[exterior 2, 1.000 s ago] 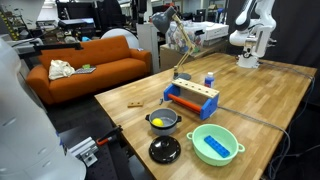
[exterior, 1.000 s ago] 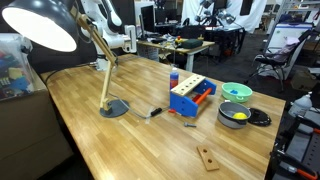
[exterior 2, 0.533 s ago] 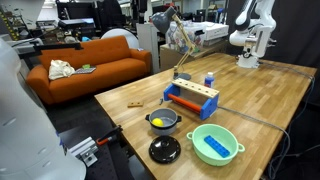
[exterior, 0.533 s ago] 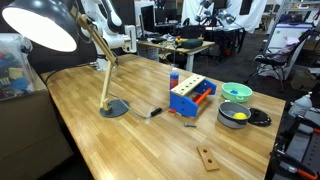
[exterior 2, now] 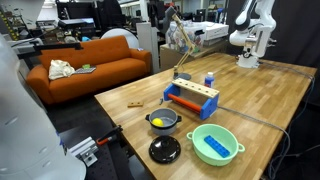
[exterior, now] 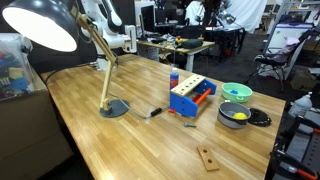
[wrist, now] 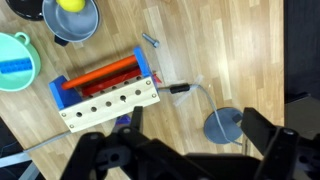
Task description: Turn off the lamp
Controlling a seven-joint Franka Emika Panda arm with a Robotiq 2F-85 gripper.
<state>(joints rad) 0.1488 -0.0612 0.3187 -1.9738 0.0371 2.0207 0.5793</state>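
Note:
The lamp stands on the wooden table in an exterior view, with its dark dome shade (exterior: 40,24) glowing white inside, a jointed wooden arm (exterior: 102,62) and a round dark base (exterior: 114,108). A black inline switch (exterior: 155,112) lies on its cord beside the base. The wrist view looks down on the base (wrist: 223,126) and the switch (wrist: 180,88). My gripper (wrist: 180,150) is open and empty, high above the table and apart from the lamp. The arm (exterior 2: 249,32) is at the table's far end.
A blue and red toolbox (exterior: 190,97) sits mid-table, with a blue bottle (exterior: 174,76) behind it. A green bowl (exterior: 236,92), a pot holding a yellow thing (exterior: 233,113), a black lid (exterior: 259,118) and a small wooden block (exterior: 207,158) lie nearby. An orange sofa (exterior 2: 95,60) stands beyond the table.

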